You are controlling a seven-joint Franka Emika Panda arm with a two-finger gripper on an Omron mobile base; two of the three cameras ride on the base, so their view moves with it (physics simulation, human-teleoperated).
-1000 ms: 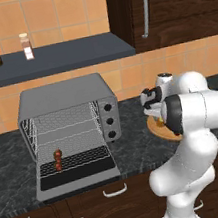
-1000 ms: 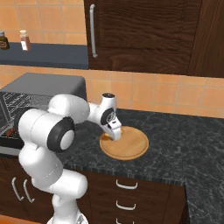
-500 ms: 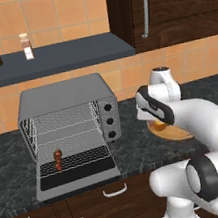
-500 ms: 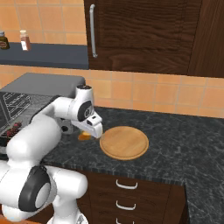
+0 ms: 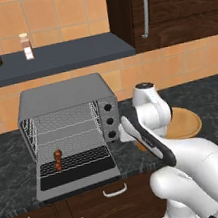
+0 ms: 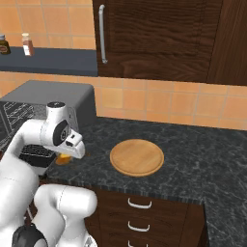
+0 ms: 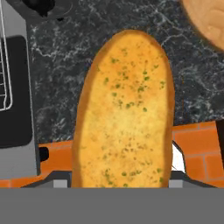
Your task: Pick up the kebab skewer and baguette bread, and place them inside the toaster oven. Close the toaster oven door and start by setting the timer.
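Baguette bread [image 7: 124, 113] clamped in gripper [image 6: 65, 157]; to be kept level, slid onto rack of toaster oven [image 5: 69, 119] beside kebab skewer [image 5: 58, 159].

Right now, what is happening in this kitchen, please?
The white arm's gripper is holding the baguette bread above the dark counter, between the round wooden plate and the toaster oven. The toaster oven door is folded down, and the kebab skewer already sits at the front of the oven. The bread is not yet inside.
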